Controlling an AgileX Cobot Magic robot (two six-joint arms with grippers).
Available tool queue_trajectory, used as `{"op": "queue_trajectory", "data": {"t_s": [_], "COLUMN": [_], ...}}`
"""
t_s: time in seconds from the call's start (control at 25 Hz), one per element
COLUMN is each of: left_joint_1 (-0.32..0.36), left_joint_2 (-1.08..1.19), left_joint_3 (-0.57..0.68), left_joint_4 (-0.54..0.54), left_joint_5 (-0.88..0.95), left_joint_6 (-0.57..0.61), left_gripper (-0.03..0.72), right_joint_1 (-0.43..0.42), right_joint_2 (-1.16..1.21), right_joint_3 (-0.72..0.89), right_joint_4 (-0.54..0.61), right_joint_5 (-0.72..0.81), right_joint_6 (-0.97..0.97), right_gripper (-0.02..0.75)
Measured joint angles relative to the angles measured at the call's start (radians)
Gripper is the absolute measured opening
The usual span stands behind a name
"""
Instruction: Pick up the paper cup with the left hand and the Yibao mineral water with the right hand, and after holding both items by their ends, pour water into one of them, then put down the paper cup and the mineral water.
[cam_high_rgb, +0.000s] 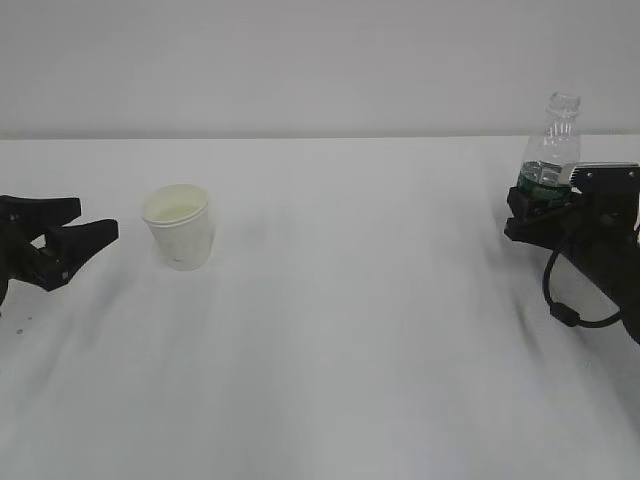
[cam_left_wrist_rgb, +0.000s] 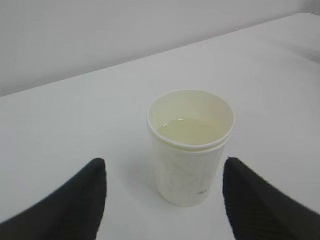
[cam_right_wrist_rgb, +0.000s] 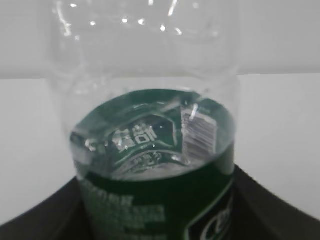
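Observation:
The white paper cup (cam_high_rgb: 180, 228) stands upright on the white table with liquid in its lower part (cam_left_wrist_rgb: 190, 131). My left gripper (cam_high_rgb: 98, 218) sits low to the cup's left, open, its black fingertips (cam_left_wrist_rgb: 92, 180) wide of the cup walls and touching nothing. At the far right the Yibao mineral water (cam_high_rgb: 555, 140) stands upright, capless, with my right gripper (cam_high_rgb: 540, 205) shut on its dark green label band. In the right wrist view the bottle (cam_right_wrist_rgb: 150, 100) fills the frame, a little water shows inside, and the fingers (cam_right_wrist_rgb: 272, 200) hug both sides. The bottle's base is hidden.
A white table (cam_high_rgb: 360, 330) runs across the view to a pale wall behind. A black cable (cam_high_rgb: 565, 305) loops below the right wrist. Bare tabletop lies between the cup and the bottle.

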Motion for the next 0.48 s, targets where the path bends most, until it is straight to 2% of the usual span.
{"op": "queue_trajectory", "data": {"t_s": [0.48], "left_joint_1": [0.0], "left_joint_2": [0.0], "left_joint_3": [0.0], "left_joint_4": [0.0], "left_joint_5": [0.0], "left_joint_6": [0.0], "left_gripper": [0.515], "right_joint_1": [0.0], "right_joint_2": [0.003], "right_joint_3": [-0.01], "right_joint_4": [0.003], "right_joint_5": [0.0], "right_joint_6": [-0.018], "right_gripper": [0.462]}}
